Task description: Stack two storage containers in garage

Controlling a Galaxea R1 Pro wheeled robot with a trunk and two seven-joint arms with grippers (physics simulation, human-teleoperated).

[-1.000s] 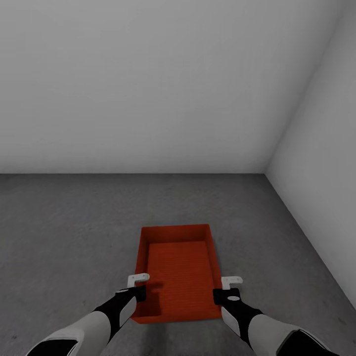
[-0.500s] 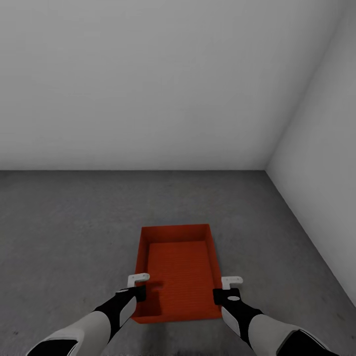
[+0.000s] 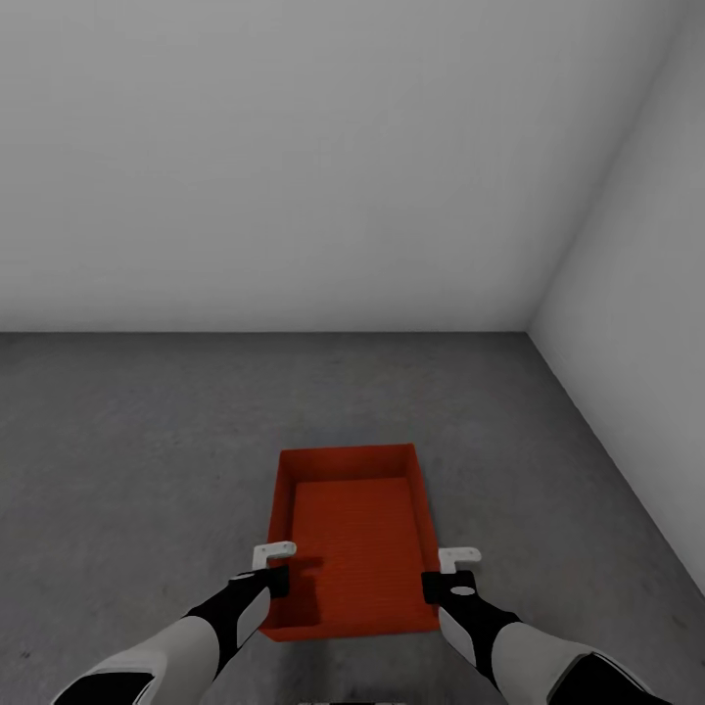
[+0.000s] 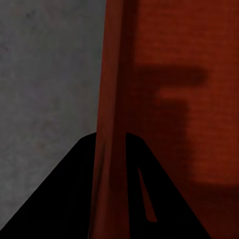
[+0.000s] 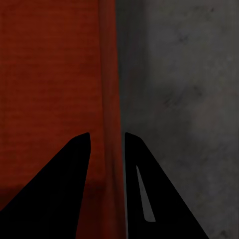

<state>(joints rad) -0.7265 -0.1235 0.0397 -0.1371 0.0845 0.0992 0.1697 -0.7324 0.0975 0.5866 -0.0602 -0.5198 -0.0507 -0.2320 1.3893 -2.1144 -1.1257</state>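
- On the left side of the head view, the left gripper (image 3: pixel 275 566) stands at the left long wall of the storage container (image 3: pixel 352 534), near the corner closest to the robot. The left wrist view shows that wall (image 4: pixel 110 99) running between the two dark fingers, which lie tight against it, so I judge this gripper is closed on the wall.
- Between the two arms, the container sits low over the floor (image 3: pixel 127 460) of the garage, close to a corner of white walls (image 3: pixel 294 157). Whether it touches the concrete or hangs just above it, I cannot tell. Its long axis points straight away from the robot, and its inside is empty.
- On the right side, the right gripper (image 3: pixel 452 573) stands at the right long wall, opposite to the left one. The right wrist view shows that wall (image 5: pixel 110 99) between the fingers with thin gaps beside it; the gripper seems closed on it or almost closed.
- Both grippers are equally near, one on each long wall, so the next move probably needs both arms together, lowering or letting go evenly to keep the container level.
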